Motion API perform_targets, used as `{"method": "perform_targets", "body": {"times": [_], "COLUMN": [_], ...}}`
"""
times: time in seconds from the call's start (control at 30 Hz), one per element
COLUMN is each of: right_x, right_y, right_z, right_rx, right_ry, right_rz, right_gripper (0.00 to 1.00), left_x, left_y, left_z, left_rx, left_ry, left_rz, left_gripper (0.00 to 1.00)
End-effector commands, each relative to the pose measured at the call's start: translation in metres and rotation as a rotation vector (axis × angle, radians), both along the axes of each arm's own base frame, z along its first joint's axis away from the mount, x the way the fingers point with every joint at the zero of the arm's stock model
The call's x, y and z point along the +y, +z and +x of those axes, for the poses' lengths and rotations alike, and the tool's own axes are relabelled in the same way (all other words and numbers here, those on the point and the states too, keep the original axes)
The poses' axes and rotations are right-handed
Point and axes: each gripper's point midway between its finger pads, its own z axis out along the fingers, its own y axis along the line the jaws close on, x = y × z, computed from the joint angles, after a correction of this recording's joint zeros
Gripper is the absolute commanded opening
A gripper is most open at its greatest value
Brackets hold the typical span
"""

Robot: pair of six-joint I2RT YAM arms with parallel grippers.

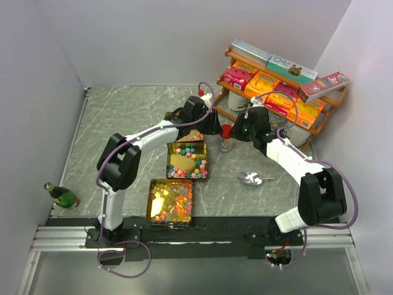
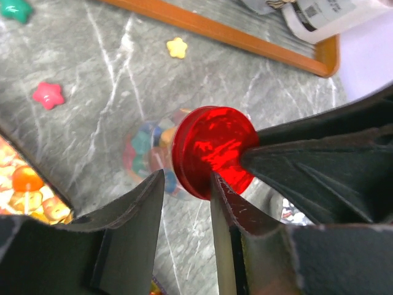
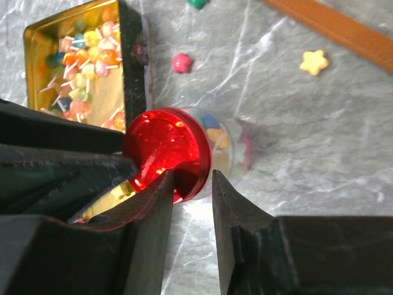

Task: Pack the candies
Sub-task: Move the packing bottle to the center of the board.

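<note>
I am reaching both arms over a grey marbled tabletop (image 1: 123, 123), with an orange wooden shelf (image 2: 245, 40) standing just beyond my grippers. A square gold tin (image 1: 180, 161) is lying near my left gripper (image 2: 187, 177), on the side towards my bases. A second gold tin (image 1: 150, 200) is sitting further back from it. My right gripper (image 3: 193, 175) is meeting the left one tip to tip over a small clear plastic jar (image 2: 140, 161) capped with a round red lid (image 2: 212, 150).

Each gripper is showing only a narrow gap between its fingers, with the lid's rim right at the tips. I cannot tell whether either is clamping it.

Small mixed-colour candies (image 2: 142, 142) are filling the jar under my grippers and both tins. A pink star (image 2: 48, 94) and a yellow star (image 2: 177, 47) are lying loose beyond my left gripper.
</note>
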Motion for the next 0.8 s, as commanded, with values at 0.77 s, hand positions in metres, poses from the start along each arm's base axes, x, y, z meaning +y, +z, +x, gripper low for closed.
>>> {"method": "perform_targets", "body": {"times": [0.77], "right_x": [-0.012], "right_y": [-0.049], "right_z": [0.001], "right_rx": [0.249], "right_ry": [-0.066], "right_rz": [-0.114], "right_gripper": [0.33], "left_x": [-0.005], "left_y": [-0.01], "left_z": [0.01], "left_rx": [-0.077], "left_ry": [-0.051], "left_rz": [0.054], "left_gripper": [0.47]}}
